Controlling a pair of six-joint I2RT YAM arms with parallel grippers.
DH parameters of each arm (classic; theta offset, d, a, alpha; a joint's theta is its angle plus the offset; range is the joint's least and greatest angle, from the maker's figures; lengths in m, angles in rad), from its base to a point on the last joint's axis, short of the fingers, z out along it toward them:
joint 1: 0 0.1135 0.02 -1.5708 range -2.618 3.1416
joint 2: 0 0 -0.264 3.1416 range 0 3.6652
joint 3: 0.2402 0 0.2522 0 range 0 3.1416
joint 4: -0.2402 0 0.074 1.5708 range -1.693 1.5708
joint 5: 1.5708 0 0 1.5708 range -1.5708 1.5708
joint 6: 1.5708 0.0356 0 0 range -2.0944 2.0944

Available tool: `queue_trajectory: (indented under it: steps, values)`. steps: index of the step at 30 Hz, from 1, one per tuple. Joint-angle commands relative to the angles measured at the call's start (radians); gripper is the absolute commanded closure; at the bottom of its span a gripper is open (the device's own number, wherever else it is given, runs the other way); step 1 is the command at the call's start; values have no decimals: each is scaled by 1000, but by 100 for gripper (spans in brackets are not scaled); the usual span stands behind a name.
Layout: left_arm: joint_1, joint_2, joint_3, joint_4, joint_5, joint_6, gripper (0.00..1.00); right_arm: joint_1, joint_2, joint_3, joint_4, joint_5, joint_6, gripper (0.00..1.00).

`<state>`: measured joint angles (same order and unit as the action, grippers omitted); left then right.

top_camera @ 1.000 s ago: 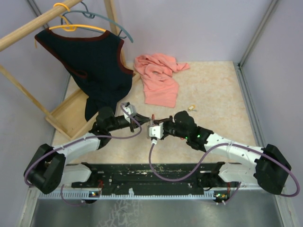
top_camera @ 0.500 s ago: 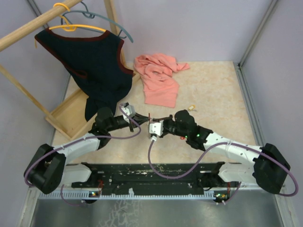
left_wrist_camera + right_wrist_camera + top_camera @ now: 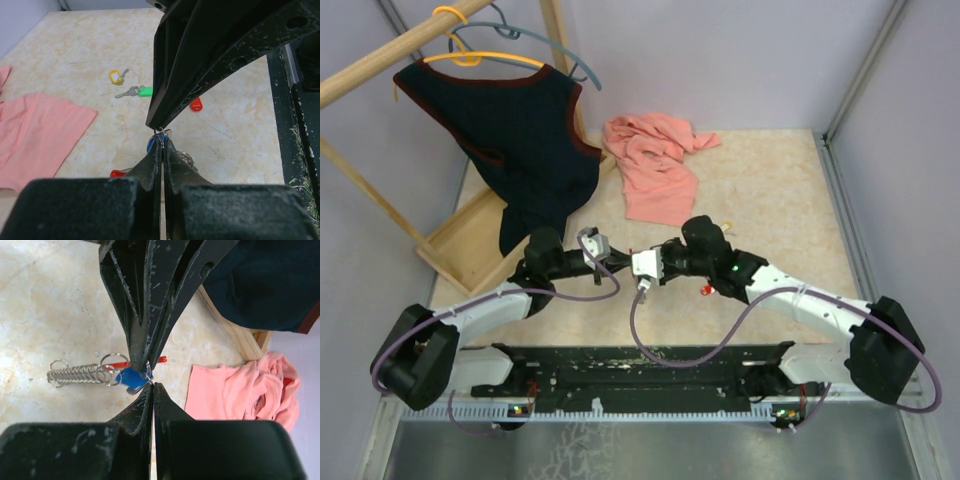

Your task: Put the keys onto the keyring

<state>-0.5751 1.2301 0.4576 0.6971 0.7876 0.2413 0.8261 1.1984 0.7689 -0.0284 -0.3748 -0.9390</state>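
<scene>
I see the bench (image 3: pixel 775 190) as a pale, marbled surface. A crumpled pink cloth (image 3: pixel 655 165) lies directly on it toward the far edge, and the wooden rack base (image 3: pixel 470 235) stands on it at far left. Three loose keys also lie there: a yellow-headed key (image 3: pixel 116 76), a green-headed key (image 3: pixel 145 91) just beside it, and a red-headed key (image 3: pixel 196 104) closer to the near edge.

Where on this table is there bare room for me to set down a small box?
Widest bare patch: the far right of the table, between the pink cloth and the right wall. Crowded: the centre, where left fingers and right fingers meet, with loose keys beside.
</scene>
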Motion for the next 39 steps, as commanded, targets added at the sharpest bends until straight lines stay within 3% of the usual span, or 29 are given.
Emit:
queue_trajectory:
  steps: [1,8,15,32,39]
  values:
    - [-11,-11,10,46,43,-1,100,-5,41,123,-93,-98,-48,100]
    - [-11,-11,-33,206,-52,-95,100,-4,84,153,-153,-87,-74,100]
    - [-11,-24,-42,188,-211,-129,100,-1,-4,35,-41,-59,-46,100]
    - [-9,5,-88,347,-173,-224,100,7,-18,-71,190,46,71,100]
    - [-7,8,-91,333,-195,-205,100,-7,-129,-133,233,99,170,80]
